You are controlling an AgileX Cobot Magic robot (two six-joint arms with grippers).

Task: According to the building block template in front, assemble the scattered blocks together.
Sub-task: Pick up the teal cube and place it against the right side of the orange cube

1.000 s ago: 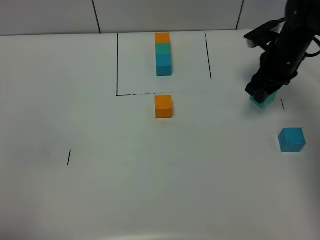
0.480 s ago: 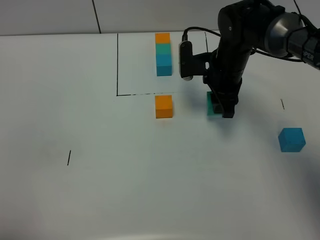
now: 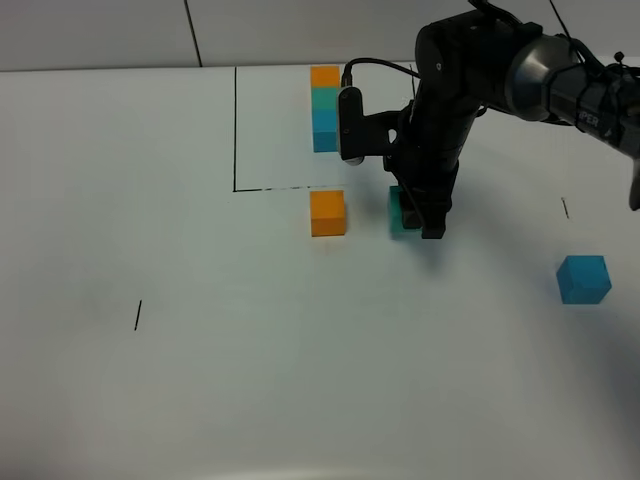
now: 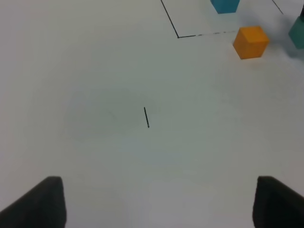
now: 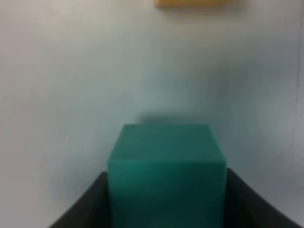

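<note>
We see the right arm (image 3: 445, 110) reaching across the white bench (image 3: 200, 380), the right jaws clamped on either side of the green block (image 3: 397, 222). The block sits near the loose orange block (image 3: 327, 213), to its right with a gap between, just outside the marked square (image 3: 235, 130). Whether it touches the bench we cannot tell. The template stack (image 3: 326, 108) stands inside the square; the blue block (image 3: 583, 279) lies well apart at right. The left jaws stand wide apart, holding nothing.
</note>
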